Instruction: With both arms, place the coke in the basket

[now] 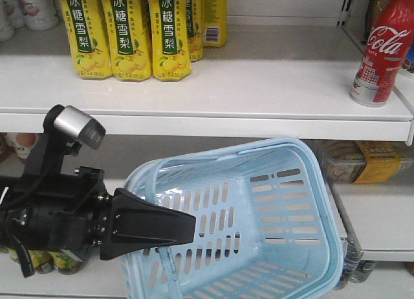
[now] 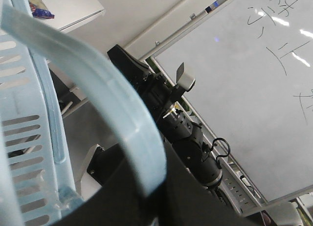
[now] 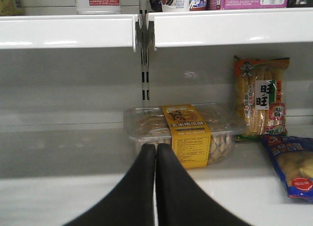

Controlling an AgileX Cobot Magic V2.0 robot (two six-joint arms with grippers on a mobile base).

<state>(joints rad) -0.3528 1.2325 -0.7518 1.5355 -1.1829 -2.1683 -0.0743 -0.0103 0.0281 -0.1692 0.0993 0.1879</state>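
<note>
The left pincer is clenched on the near rim of the light blue basket. The basket hangs tilted with its mouth open upward and to the pincer's right, and nothing else appears to support it. The right pincer is clenched on nothing, its two fingers pressed flat together. Straight ahead of its tips, near but apart, a clear snack box with a yellow label sits on the lower shelf.

The red Coca-Cola bottle stands upright on the upper shelf, well above and far to the right of the left pincer, near the shelf's front edge. Only its lower part shows at the top of the right wrist view, so it probably lies above that pincer's line of sight.

I judge the holding half done and the fetch not yet begun. The next move calls for the right pincer to release its fingers, rise to the upper shelf and close around the bottle's body. It would then carry the bottle over the basket's mouth.

Counted:
- Coca-Cola bottle: one.
- Basket: one, with nothing showing inside.
- Yellow pear-drink bottles: three in the front row, at least one more behind.
- Snack box: one.
- Rice-cracker pack: one, to its right.
- Blue bag: one.
</note>
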